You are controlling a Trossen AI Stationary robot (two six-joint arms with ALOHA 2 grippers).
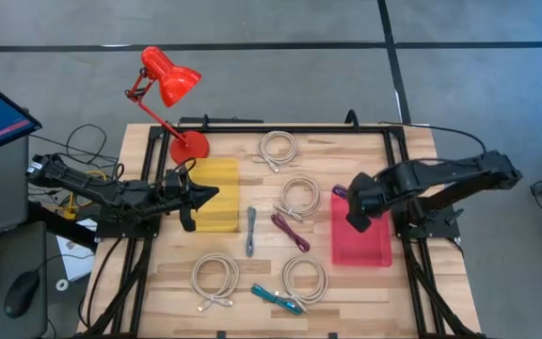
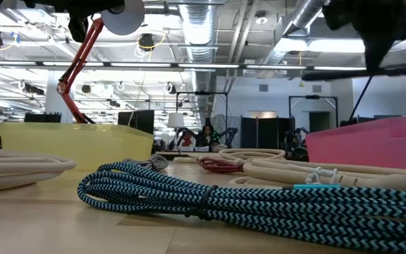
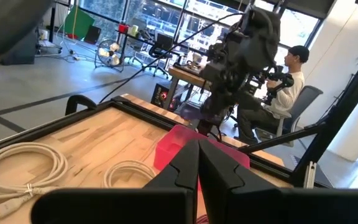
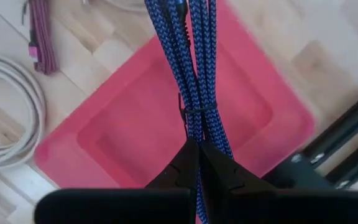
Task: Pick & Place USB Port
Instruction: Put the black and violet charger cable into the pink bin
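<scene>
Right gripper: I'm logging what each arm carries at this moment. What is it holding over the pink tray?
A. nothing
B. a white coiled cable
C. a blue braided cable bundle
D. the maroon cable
C: in the right wrist view the right gripper is shut on the blue braided cable bundle, which hangs over the pink tray; the maroon cable lies on the table beside it.
</scene>
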